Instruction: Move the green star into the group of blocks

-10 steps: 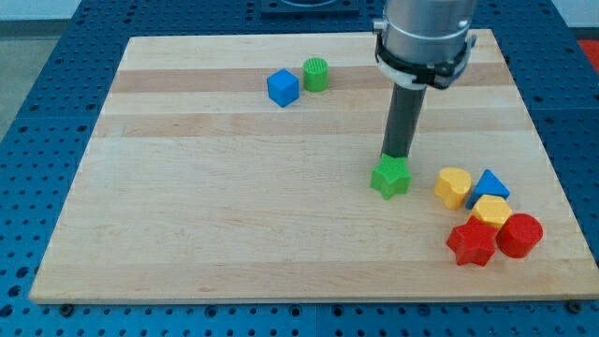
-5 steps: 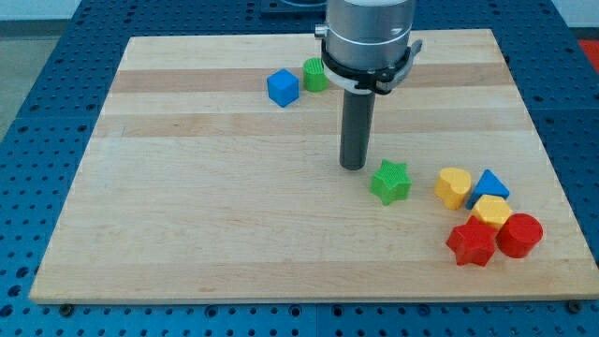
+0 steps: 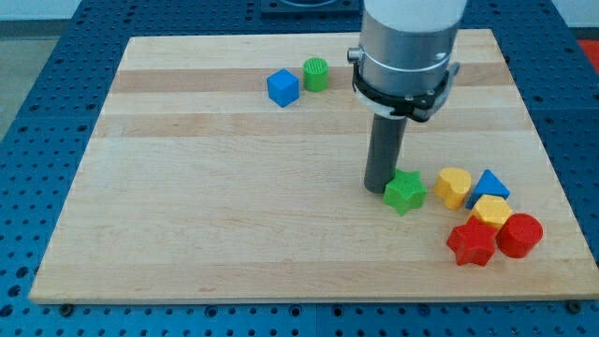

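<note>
The green star (image 3: 404, 192) lies on the wooden board (image 3: 234, 206) right of centre. My tip (image 3: 378, 188) rests against the star's left side. Just to the star's right sits the group: a yellow heart (image 3: 454, 186), a blue triangle (image 3: 490, 184), a yellow hexagon (image 3: 491, 212), a red star (image 3: 471, 243) and a red cylinder (image 3: 519, 235). A small gap separates the green star from the yellow heart.
A blue cube (image 3: 283, 88) and a green cylinder (image 3: 316, 74) stand side by side near the view's top, left of the arm's grey body (image 3: 407, 47).
My tip swung from above the star to its left, then moved right against it. The green star has slid right and slightly down, closer to the yellow heart.
</note>
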### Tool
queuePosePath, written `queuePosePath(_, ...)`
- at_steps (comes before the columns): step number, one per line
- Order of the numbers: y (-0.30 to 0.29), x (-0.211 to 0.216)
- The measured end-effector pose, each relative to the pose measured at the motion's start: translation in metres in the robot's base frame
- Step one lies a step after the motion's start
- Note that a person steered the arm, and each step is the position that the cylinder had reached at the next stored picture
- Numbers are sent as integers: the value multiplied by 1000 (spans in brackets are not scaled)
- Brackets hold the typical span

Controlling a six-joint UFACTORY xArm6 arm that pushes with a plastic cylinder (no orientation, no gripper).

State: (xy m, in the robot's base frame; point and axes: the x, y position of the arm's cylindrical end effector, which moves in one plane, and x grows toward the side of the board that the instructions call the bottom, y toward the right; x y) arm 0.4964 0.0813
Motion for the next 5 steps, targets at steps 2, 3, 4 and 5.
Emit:
queuePosePath(2,13,15)
queuePosePath(3,22,16)
queuePosePath(4,32,16)
queuePosePath(5,41,16)
